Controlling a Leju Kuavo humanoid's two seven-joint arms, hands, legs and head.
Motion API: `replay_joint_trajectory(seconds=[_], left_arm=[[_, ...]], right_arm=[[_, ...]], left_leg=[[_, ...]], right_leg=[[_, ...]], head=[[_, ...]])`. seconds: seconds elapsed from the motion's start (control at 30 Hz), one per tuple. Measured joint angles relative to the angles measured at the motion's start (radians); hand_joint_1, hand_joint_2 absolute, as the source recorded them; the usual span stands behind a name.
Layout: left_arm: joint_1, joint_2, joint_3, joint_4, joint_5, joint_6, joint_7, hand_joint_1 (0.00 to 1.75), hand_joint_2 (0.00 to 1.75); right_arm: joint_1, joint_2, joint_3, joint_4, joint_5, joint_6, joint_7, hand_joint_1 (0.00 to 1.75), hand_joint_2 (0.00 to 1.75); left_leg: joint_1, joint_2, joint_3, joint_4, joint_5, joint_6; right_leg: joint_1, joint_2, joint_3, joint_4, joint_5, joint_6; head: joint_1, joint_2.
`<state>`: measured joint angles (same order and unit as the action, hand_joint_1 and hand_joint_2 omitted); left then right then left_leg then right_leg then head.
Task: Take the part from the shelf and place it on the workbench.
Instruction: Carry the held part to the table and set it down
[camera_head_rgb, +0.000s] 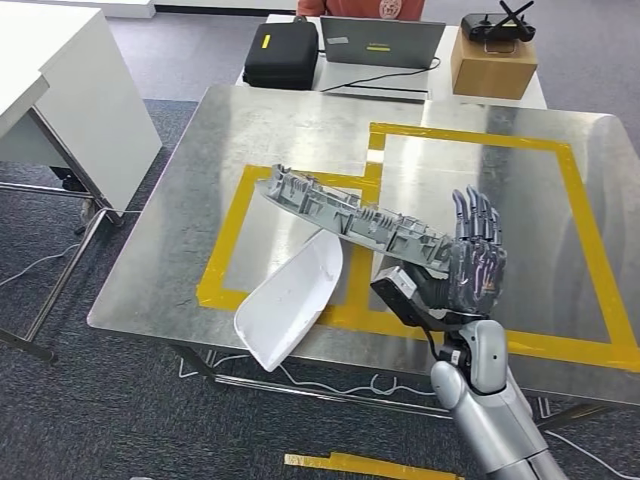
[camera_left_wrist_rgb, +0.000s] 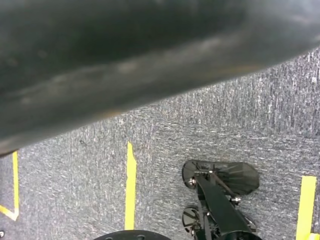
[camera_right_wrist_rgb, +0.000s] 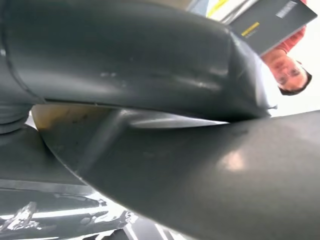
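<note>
A long grey ribbed plastic part (camera_head_rgb: 347, 212) hangs slanted above the metal workbench (camera_head_rgb: 189, 200), its far end over the left yellow-taped square. My right hand (camera_head_rgb: 472, 265) holds its near end, with the fingers pointing up behind it, over the right yellow-taped square. In the right wrist view, dark blurred surfaces sit close against the lens. A dark blurred shape (camera_left_wrist_rgb: 113, 60) lies across the left wrist view above grey carpet; I cannot tell how the left hand stands.
A white curved shell part (camera_head_rgb: 290, 295) lies on the bench's front edge, overhanging it. Yellow tape (camera_head_rgb: 589, 230) marks two squares. Behind stand a laptop (camera_head_rgb: 381, 42), black case (camera_head_rgb: 283, 52), cardboard box (camera_head_rgb: 494, 65) and a seated person (camera_head_rgb: 362, 8). A white desk (camera_head_rgb: 68, 90) is at left.
</note>
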<state>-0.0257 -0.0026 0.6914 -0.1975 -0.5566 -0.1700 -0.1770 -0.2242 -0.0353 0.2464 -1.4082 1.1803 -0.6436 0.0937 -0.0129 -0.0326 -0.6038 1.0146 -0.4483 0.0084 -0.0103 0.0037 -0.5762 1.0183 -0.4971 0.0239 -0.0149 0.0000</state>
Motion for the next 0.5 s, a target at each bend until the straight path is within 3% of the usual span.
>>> replay_joint_trajectory(seconds=[0.5], left_arm=[[0.002, 0.007, 0.01, 0.0, -0.005, -0.022, 0.003, 0.0, 0.0]], right_arm=[[0.0, 0.003, 0.01, -0.025, 0.007, 0.026, 0.046, 0.0, 0.0]], left_leg=[[0.0, 0.0, 0.0, 0.0, 0.0, 0.0]], right_leg=[[0.0, 0.0, 0.0, 0.0, 0.0, 0.0]], head=[[0.0, 0.0]])
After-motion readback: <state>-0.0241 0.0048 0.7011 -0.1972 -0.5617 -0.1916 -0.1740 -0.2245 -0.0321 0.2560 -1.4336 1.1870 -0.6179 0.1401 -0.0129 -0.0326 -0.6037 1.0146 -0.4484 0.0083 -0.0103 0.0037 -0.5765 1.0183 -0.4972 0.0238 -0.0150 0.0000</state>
